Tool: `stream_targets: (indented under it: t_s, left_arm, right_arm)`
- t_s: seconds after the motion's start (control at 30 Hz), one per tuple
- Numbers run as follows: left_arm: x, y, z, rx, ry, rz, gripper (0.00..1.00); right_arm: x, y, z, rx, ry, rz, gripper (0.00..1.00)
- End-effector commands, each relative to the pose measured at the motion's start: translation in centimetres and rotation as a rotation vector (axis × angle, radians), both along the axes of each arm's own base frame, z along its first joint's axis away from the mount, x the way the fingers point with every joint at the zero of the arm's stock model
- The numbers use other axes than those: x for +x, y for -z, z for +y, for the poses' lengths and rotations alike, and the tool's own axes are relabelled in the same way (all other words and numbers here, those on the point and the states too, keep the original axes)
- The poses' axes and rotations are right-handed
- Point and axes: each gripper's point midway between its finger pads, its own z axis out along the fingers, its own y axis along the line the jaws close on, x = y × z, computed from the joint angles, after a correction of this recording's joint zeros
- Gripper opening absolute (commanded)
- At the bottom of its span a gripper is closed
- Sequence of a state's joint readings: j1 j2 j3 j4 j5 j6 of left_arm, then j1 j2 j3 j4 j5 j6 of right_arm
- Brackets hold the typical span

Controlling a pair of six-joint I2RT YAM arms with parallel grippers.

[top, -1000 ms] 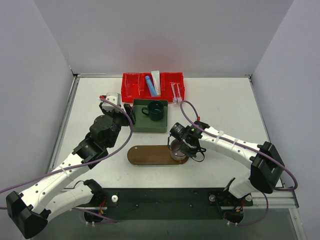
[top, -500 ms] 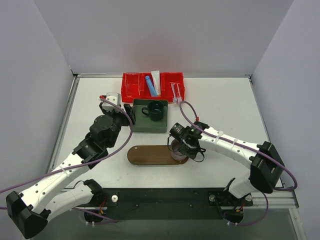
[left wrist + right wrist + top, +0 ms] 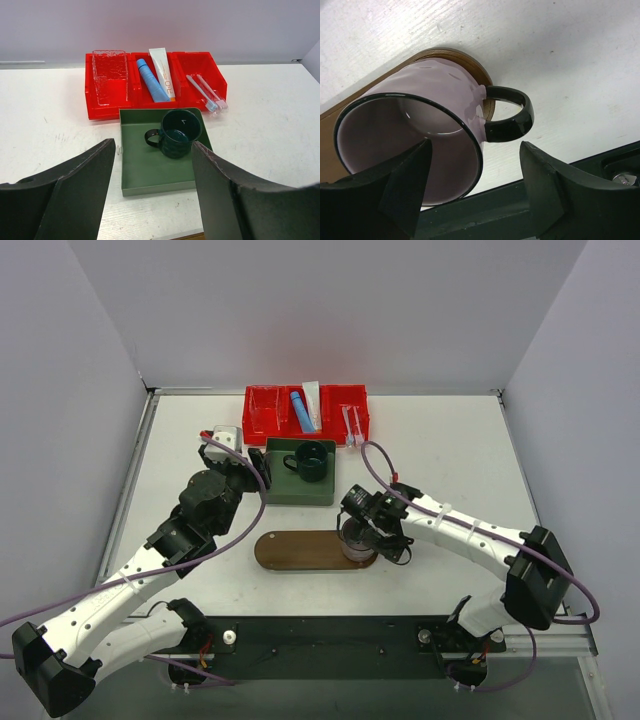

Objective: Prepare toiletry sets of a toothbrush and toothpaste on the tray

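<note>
Right gripper (image 3: 476,190), jaws apart, astride the lilac mug (image 3: 415,145) on the right end of the tray (image 3: 300,551). Barely shifted from a second ago, mug unmoved: probably a release just completed.

Left gripper (image 3: 152,192) spread wide, holding nothing.

Just beyond the tray, green box (image 3: 150,170) with dark mug (image 3: 176,134).

Farther beyond, red bin (image 3: 90,100):
- blue tube (image 3: 149,82) and white tube (image 3: 163,70) in the middle compartment
- toothbrushes (image 3: 205,92) in the right one

None yet on the tray.
</note>
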State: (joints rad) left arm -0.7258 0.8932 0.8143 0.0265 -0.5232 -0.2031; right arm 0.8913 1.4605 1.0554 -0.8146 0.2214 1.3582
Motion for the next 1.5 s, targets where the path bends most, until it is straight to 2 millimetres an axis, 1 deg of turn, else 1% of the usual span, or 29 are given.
stream_targets:
  t_s: [0.0,0.17,0.33,0.5,0.6,0.67,0.73,0.8,0.87,0.9,0.93,0.97,1.0,1.03,1.07,1.1,1.13,1.2,1.23,1.27,1.3,1.33,1.37,1.4,1.43,1.47]
  left_arm:
    - [-0.1,-2.1,-0.4,-0.033,0.022,-0.049,0.73]
    - [-0.1,-2.1,-0.7,-0.037,0.037,-0.049,0.75]
    - [0.1,-1.8,-0.9,-0.033,0.046,-0.042,0.77]
    - [0.7,-0.7,-1.8,-0.012,0.072,-0.007,0.80]
    - [1.3,-0.3,-2.0,-0.007,0.082,0.014,0.81]
    - [1.8,0.2,-1.9,-0.002,0.077,0.034,0.82]
    - [2.4,0.8,-1.4,0.009,0.067,0.057,0.82]
    - [3.4,1.3,-1.1,0.006,0.059,0.086,0.82]
    - [4.1,3.1,-1.1,0.024,0.060,0.149,0.82]
    - [4.8,2.9,-0.5,0.020,0.053,0.155,0.83]
    - [5.0,3.6,-0.7,0.028,0.083,0.189,0.82]
    - [5.8,4.7,-0.5,0.026,0.074,0.237,0.83]
    - [6.4,4.5,-0.1,0.016,0.068,0.249,0.83]
    - [7.2,4.9,0.9,0.001,0.059,0.267,0.82]
    - [7.8,5.5,1.3,-0.019,0.050,0.288,0.82]
    - [8.2,5.5,1.7,-0.030,0.043,0.288,0.81]
    - [9.0,5.2,3.0,-0.045,0.015,0.278,0.80]
    - [10.0,5.5,3.8,-0.032,-0.009,0.288,0.75]
    - [10.5,5.0,4.1,-0.025,-0.018,0.287,0.73]
    - [11.4,5.9,4.6,-0.006,-0.041,0.318,0.72]
    - [11.9,6.2,4.7,0.004,-0.050,0.333,0.69]
    - [12.2,6.8,4.9,0.019,-0.058,0.367,0.68]
    - [13.7,6.8,5.1,0.034,-0.071,0.379,0.66]
    - [14.3,7.0,5.5,0.046,-0.094,0.391,0.65]
    - [14.8,7.2,5.9,0.060,-0.110,0.413,0.60]
    - [16.3,7.3,5.8,0.073,-0.122,0.421,0.59]
  right_arm:
    - [-0.3,-1.8,-0.5,0.017,-0.008,-0.033,0.66]
    - [-0.1,-3.2,-0.5,0.057,-0.005,-0.079,0.67]
    - [-0.1,-4.2,-1.0,0.075,-0.003,-0.126,0.67]
    - [0.0,-5.5,-1.4,0.108,-0.009,-0.175,0.66]
    - [0.5,-7.1,-1.4,0.140,-0.028,-0.225,0.65]
    - [0.8,-8.7,-1.3,0.154,-0.064,-0.267,0.65]
    - [1.1,-9.7,-1.5,0.154,-0.090,-0.294,0.64]
    - [1.5,-10.9,-1.7,0.148,-0.122,-0.329,0.63]
    - [1.6,-11.7,-1.8,0.152,-0.139,-0.356,0.63]
    - [1.8,-12.0,-1.9,0.137,-0.163,-0.366,0.63]
    - [1.9,-12.4,-1.9,0.133,-0.178,-0.375,0.62]
    - [2.1,-13.3,-1.8,0.136,-0.189,-0.396,0.62]
    - [2.3,-13.7,-1.9,0.121,-0.217,-0.407,0.62]
    - [2.4,-14.1,-1.8,0.119,-0.229,-0.417,0.61]
    - [2.4,-14.4,-1.8,0.117,-0.238,-0.425,0.61]
    - [2.5,-15.0,-1.7,0.121,-0.247,-0.437,0.61]
    - [2.5,-15.1,-1.8,0.115,-0.257,-0.444,0.61]
    - [2.5,-15.6,-1.9,0.117,-0.263,-0.458,0.60]
    - [2.4,-15.6,-2.1,0.117,-0.265,-0.461,0.60]
    - [2.2,-15.7,-2.2,0.122,-0.268,-0.468,0.59]
    - [2.2,-15.8,-2.3,0.124,-0.269,-0.474,0.59]
    - [2.1,-15.3,-2.4,0.118,-0.270,-0.467,0.59]
    - [1.9,-15.4,-2.5,0.129,-0.268,-0.473,0.59]
    - [1.9,-15.3,-2.4,0.137,-0.272,-0.477,0.58]
    - [1.8,-15.2,-2.4,0.141,-0.272,-0.479,0.58]
    - [1.6,-14.9,-2.5,0.141,-0.274,-0.477,0.58]
